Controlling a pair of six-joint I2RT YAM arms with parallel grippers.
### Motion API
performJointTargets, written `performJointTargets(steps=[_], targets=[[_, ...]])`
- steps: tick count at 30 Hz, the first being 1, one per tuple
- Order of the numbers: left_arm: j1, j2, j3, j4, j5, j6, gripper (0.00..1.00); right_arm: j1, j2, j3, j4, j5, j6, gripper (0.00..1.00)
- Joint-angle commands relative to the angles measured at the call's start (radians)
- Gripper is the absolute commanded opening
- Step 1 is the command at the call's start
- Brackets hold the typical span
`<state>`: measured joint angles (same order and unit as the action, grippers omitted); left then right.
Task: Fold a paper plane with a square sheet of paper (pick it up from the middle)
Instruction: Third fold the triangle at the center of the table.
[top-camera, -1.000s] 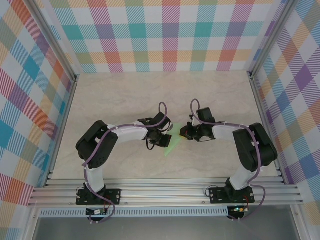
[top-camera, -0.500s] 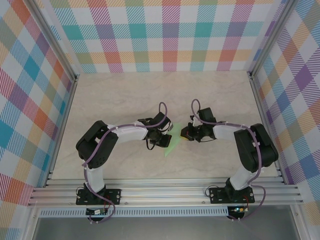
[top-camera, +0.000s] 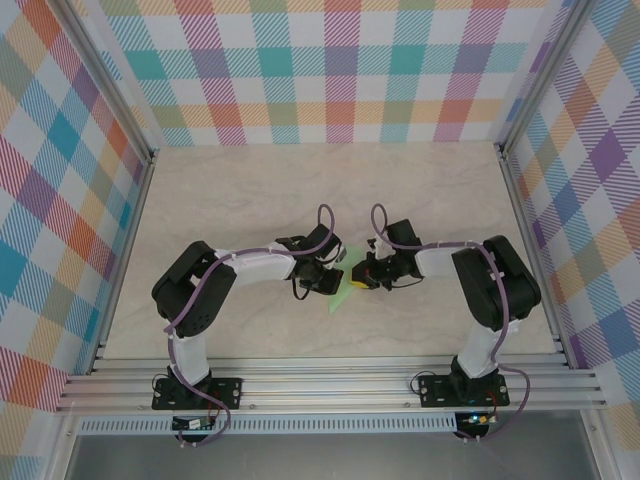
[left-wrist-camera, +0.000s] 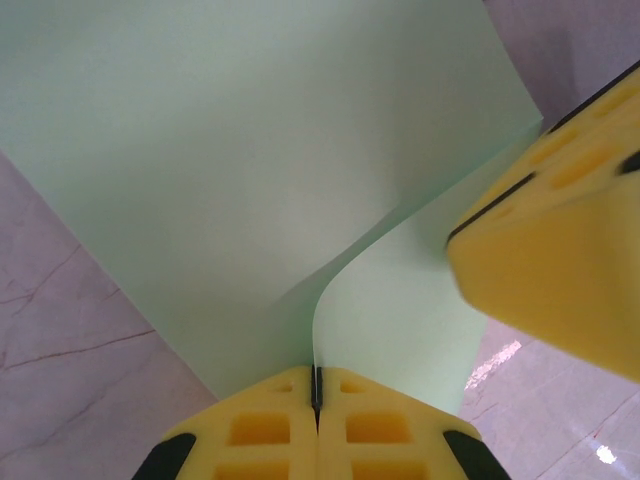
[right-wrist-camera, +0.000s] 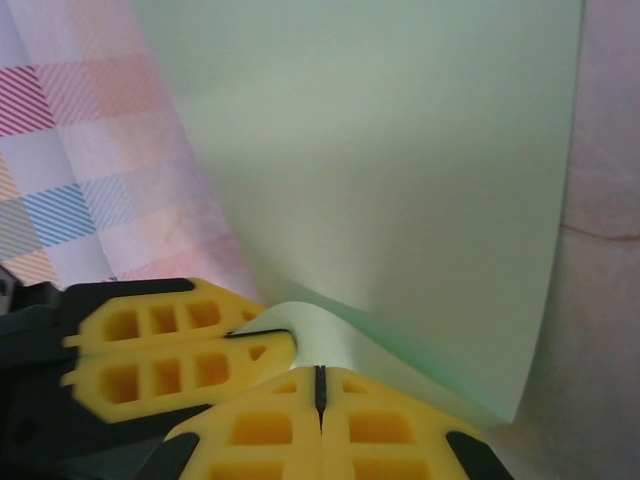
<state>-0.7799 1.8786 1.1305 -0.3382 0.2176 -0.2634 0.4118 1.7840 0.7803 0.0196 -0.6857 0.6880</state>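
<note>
The square sheet of paper (top-camera: 340, 298) is pale green and sits lifted off the bench (top-camera: 250, 190), between the two arms' ends. In the top view it shows as a slim green sliver standing on edge. In the left wrist view the sheet (left-wrist-camera: 250, 150) spreads up and away as a broad smooth face. A second flap curls off to the right from a soft bend that runs down into the jaws below it.

The left gripper (top-camera: 328, 278) is just to the left of the sheet. Its yellow jaws (left-wrist-camera: 316, 395) are pressed together on the bend, so the paper is pinched in their seam. The right wrist view shows the same gripper (right-wrist-camera: 270, 340) from the side, at the sheet's lower left corner, with a small curl of paper coming out of its slit.

The right gripper (top-camera: 362, 280) is just to the right of the sheet, tip to tip with the left one. Its jaws (right-wrist-camera: 318, 390) are closed, seam tight, right under the sheet's (right-wrist-camera: 400, 180) lower edge. Whether any paper is caught in them cannot be told. In the left wrist view this gripper (left-wrist-camera: 497, 212) lies against the right flap.

Beyond the sheet lies pale marbled bench (left-wrist-camera: 60, 330), and farther out a plaid wall (top-camera: 340, 70) rings it.
</note>
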Motion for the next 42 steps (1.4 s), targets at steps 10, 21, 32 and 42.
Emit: performJointTargets(steps=[10, 21, 32, 42], targets=[[-0.001, -0.137, -0.034, -0.122, -0.180, -0.073, 0.38, 0.011, 0.038, 0.013, -0.070, 0.085, -0.038, 0.00], [-0.036, -0.345, -0.193, 0.115, -0.035, -0.359, 0.20, 0.013, 0.035, 0.013, -0.068, 0.102, 0.022, 0.00], [-0.096, -0.162, -0.201, 0.295, -0.019, -0.489, 0.11, 0.013, 0.028, 0.008, -0.058, 0.083, 0.050, 0.00], [-0.094, -0.135, -0.271, 0.202, -0.113, -0.437, 0.08, 0.015, 0.002, 0.049, -0.104, 0.059, 0.032, 0.02]])
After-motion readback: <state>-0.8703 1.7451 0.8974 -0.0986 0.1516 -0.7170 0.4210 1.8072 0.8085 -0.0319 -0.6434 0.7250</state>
